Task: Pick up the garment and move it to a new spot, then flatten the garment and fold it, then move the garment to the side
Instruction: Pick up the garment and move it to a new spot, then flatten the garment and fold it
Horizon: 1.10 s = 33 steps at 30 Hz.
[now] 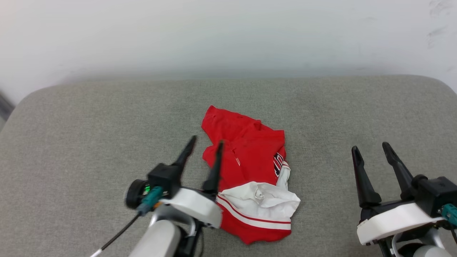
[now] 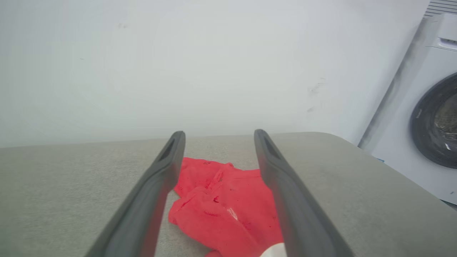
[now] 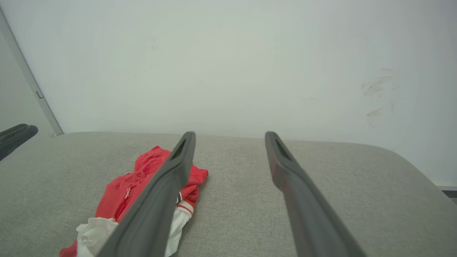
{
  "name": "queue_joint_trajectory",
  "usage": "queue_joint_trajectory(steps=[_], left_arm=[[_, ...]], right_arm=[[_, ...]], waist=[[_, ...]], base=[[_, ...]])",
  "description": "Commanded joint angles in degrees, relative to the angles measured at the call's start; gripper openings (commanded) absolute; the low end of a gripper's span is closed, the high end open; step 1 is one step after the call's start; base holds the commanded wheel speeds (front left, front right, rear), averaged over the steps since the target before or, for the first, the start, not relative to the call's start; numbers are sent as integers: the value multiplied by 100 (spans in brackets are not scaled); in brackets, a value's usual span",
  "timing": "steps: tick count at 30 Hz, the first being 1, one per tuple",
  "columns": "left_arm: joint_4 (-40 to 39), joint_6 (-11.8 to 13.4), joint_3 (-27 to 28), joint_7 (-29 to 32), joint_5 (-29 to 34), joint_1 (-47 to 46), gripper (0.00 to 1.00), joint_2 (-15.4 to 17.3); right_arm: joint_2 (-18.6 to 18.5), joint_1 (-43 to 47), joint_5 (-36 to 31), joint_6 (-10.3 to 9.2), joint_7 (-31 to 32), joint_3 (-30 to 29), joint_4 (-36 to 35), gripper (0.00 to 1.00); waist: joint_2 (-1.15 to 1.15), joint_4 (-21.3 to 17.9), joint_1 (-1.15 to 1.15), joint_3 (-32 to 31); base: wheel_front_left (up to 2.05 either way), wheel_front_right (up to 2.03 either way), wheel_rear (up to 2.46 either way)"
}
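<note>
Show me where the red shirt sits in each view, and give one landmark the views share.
Head view: shirt crumpled at centre, just right of the left gripper.
Left wrist view: bottom centre, between that gripper's fingers.
Right wrist view: lower left, partly behind a finger of the right gripper.
Shared landmark: far edge of the grey table against the white wall.

Bright, even, diffuse light, faint soft shadows, wall hazy, wrist views bowed at edges
</note>
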Motion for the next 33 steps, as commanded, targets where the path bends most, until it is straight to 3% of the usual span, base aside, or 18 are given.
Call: queue_joint_trajectory(steps=[1,8,15,27,33], left_arm=[[-91,94,143,-48,-37,125,100,112],[-444,428,630,-6,-90,671,100,667],[-801,538,735,216,-68,1094,100,1033],[-1030,621,673,373,-77,1081,100,1069],[-1068,639,598,297,-27,961,100,995]], right_arm=[[15,116,-35,-2,37,-20,-14,100],[15,330,-45,-2,133,-50,-67,100],[15,441,-12,-2,204,-50,-117,100],[15,315,-52,-2,473,-28,-41,100],[-139,66,-21,-2,1648,238,78,100]], waist=[[0,30,1,-51],[0,54,1,-155],[0,52,1,-233],[0,142,1,-196],[0,492,1,-97]], base=[[0,0,0],[0,0,0],[0,0,0],[0,0,0],[0,0,0]])
